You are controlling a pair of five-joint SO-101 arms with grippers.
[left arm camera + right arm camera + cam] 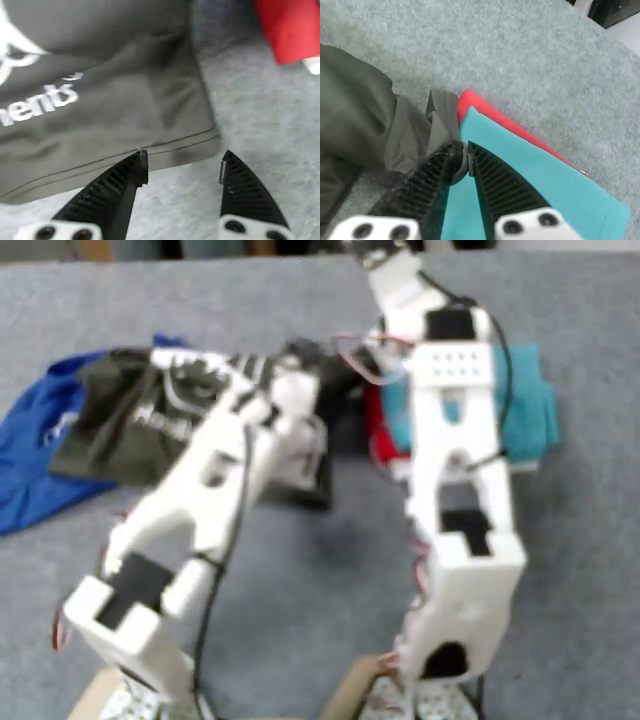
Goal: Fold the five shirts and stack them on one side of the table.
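Observation:
A dark olive shirt (130, 430) with white print lies spread at the left-centre of the table. My left gripper (182, 162) is open just above its hem (150, 150), at the shirt's edge nearest the red shirt (290, 30). In the high view the left gripper (315, 465) sits at the olive shirt's right side. My right gripper (465, 149) is shut, its tips pinching a corner strip of the olive shirt (445, 115) above a folded teal shirt (530, 200). The teal shirt (530, 410) lies on the red one (378, 435) at the right.
A blue shirt (30, 460) lies crumpled at the far left, partly under the olive one. Grey carpet-like table surface (330, 560) is bare between the two arm bases and along the far edge.

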